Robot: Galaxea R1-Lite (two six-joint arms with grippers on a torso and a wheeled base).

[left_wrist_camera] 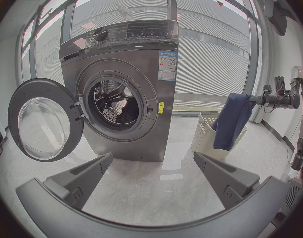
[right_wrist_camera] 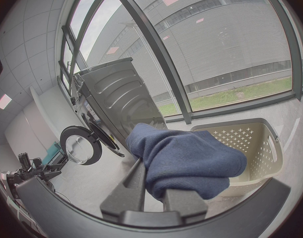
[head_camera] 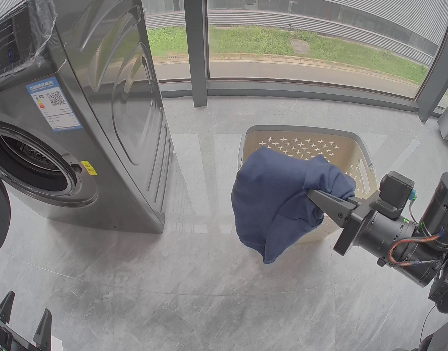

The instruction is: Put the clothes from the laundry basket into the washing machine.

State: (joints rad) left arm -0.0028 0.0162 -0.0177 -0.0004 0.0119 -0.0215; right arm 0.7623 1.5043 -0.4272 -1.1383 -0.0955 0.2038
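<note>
Garment: dark-blue knit, soft, thick-ish, bunched at the top where the R gripper has it. Jaws clamped on a fold, tips buried in cloth. Rest hangs free, long axis straight down from the pinch, lower end tapering to a point clear of the floor. It hangs in the air off the washer's side panel, over the basket that stands beside that panel. Not touching the washer.

Key relation: drum opening is on the washer's front face, while the garment is round the corner, beside the side panel. So from the jaws the target lies back past the washer's front corner. Prob. needs a sideways carry across the front, then a push inward. Limp cloth will likely swing & could catch on the opening's lip. Door is swung wide open on the side of the opening away from the garment, so it shouldn't block.

L gripper: jaws apart, empty, low in front of the washer. It looks nearer the opening than the R arm, but the garment is w/ the R.

Materials: washer is grey metal w/ ribbed side panel, round door w/ clear window, shiny steel drum. Something dark inside, can't tell what. Basket is cream plastic, rounded-rect., star-shaped holes, slot handles.
</note>
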